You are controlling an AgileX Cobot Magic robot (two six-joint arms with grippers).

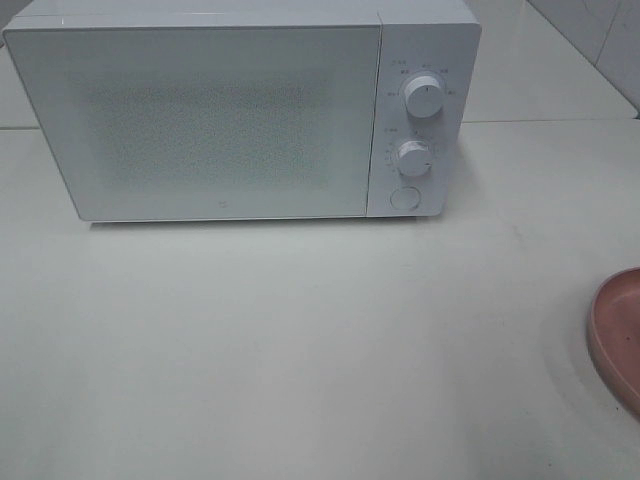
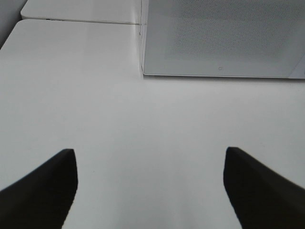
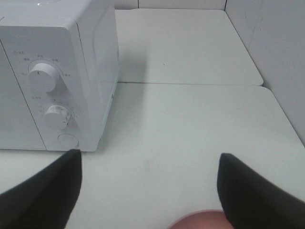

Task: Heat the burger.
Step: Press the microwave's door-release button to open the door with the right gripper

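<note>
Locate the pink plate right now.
Exterior high view: pink plate on the table at the far right edge, partly cut off, nearer the camera than the microwave. Right wrist view shows its rim by the open right claw.

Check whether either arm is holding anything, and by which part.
Nothing held. Left gripper and right gripper both have jaws wide open, empty.

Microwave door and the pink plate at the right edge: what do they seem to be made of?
White microwave's flat door: probably glass or glossy plastic over a fine dotted mesh; the speckled screen shows through. Pink round plate: soft even sheen, raised rim, likely plastic or ceramic; cannot tell which.
</note>
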